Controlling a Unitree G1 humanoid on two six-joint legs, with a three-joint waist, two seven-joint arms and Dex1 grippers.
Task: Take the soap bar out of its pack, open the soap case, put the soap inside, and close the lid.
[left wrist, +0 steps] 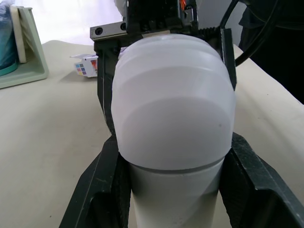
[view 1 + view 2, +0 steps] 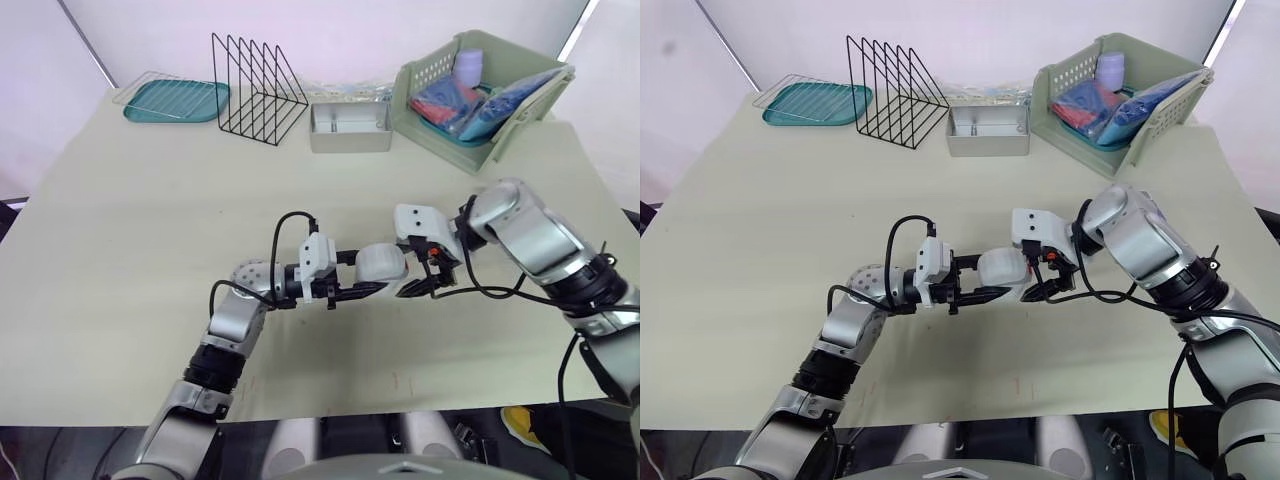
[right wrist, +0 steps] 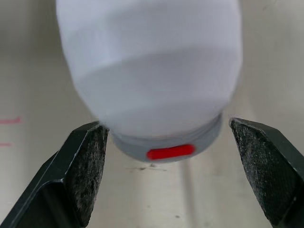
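Soap case (image 2: 381,263): white, rounded, smooth plastic, lid shut, held low over the tabletop (image 2: 150,220) near the front middle. Left gripper (image 2: 362,275) is clamped on one end, with its fingers (image 1: 102,190) pressed against both sides. Right gripper (image 2: 420,277) sits at the other end with its fingers (image 3: 83,171) spread wide. The pads are on either side of the shell and neither is pressing on it, so it grips nothing. A grey base rim with a red mark (image 3: 170,152) shows on that end.

Likely light, rigid and hollow. The domed, glossy shell looks slippery, so a pinch on the curve could squirt it out. Better to hold the base by its flatter side walls near the seam and lift the lid at its edge. Moderate squeeze only, since thin plastic may flex.
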